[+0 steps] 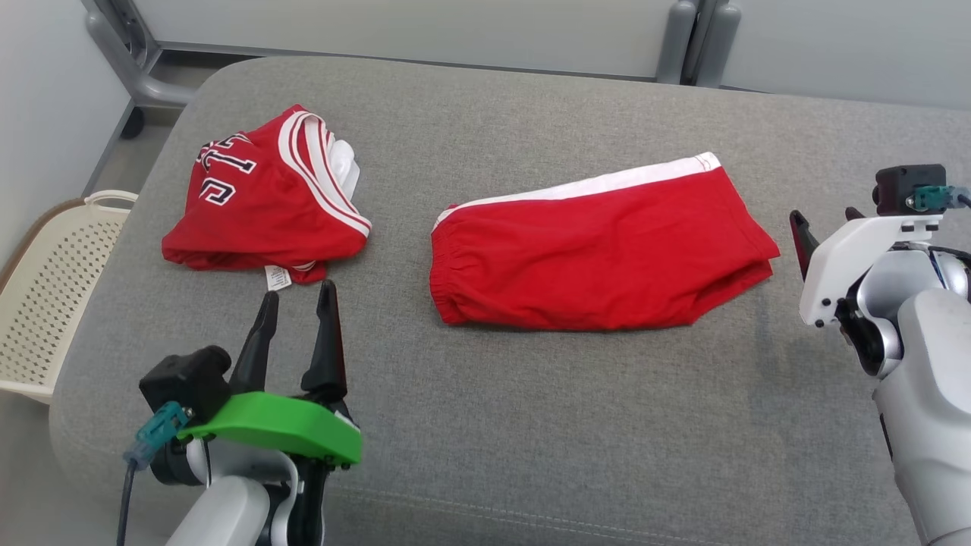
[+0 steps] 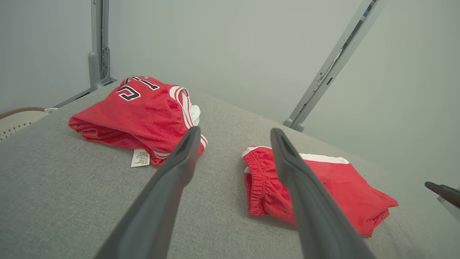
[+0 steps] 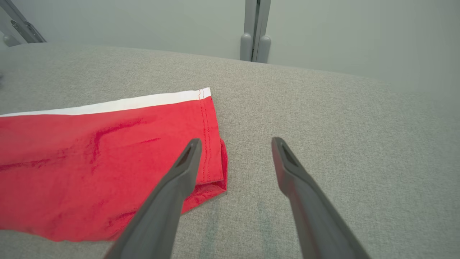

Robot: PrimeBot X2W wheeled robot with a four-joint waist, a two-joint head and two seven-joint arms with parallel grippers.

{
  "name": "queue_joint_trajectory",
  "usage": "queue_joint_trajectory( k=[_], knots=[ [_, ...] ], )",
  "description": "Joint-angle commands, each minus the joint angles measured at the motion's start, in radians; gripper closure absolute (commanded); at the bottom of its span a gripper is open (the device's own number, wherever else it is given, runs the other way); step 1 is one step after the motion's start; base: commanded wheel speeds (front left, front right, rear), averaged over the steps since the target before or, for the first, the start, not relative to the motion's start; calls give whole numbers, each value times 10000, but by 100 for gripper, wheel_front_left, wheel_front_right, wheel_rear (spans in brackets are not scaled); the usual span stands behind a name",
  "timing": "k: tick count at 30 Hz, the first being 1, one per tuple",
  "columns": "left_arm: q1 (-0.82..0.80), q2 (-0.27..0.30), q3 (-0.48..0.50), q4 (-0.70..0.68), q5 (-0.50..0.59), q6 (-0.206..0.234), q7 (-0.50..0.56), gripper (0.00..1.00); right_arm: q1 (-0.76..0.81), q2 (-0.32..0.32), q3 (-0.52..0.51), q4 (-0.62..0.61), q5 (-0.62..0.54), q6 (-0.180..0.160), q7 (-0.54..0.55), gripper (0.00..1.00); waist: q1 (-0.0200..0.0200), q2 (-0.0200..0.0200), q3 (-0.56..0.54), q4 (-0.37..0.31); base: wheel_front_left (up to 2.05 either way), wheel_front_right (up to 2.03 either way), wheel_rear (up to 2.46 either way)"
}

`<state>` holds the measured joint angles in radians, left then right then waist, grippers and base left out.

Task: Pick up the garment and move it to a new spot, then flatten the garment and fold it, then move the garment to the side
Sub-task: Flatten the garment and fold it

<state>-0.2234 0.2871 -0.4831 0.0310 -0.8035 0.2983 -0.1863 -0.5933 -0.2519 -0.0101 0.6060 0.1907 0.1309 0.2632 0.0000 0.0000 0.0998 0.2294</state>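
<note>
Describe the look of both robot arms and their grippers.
The left gripper has two long, dark, tapering jaws on a green bracket, with a black block and a teal plug on a dark cable; its forearm is pale grey. The right gripper has the same dark jaws on a white bracket, with another black block and teal plug.

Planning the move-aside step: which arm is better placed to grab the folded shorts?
Right, likely. The right jaws stand open beside the hemmed end of the shorts; the left jaws, also open, sit by the jersey, farther from the shorts.
</note>
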Motion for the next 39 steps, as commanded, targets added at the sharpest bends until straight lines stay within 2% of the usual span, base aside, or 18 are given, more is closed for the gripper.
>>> queue_joint_trajectory(
  k=[1,6,19,36,37,39],
  knots=[
    [248,154,-53,-49,59,-148,-33,0,234,51,-97,94,-44,-3,-47,0,0,0,-35,48,0,0,0],
    [765,307,-140,-21,-21,-402,-195,0,368,149,-529,417,-191,-3,-205,0,0,0,69,105,0,0,0],
    [541,100,-273,37,161,-480,-374,0,-89,386,-1289,1352,-486,-3,-1066,0,0,0,849,522,0,0,0],
    [303,-51,-476,368,189,-622,-431,0,-489,637,-1863,2740,-565,-3,-1297,0,0,0,1186,885,0,0,0],
    [293,-53,-483,387,187,-629,-435,0,-502,661,-1911,2817,-555,-3,-1286,12,0,0,1198,901,0,0,0],
    [277,-64,-498,408,191,-644,-435,0,-552,698,-1969,2952,-574,-3,-1287,53,0,0,1218,929,0,0,0]
  ],
)
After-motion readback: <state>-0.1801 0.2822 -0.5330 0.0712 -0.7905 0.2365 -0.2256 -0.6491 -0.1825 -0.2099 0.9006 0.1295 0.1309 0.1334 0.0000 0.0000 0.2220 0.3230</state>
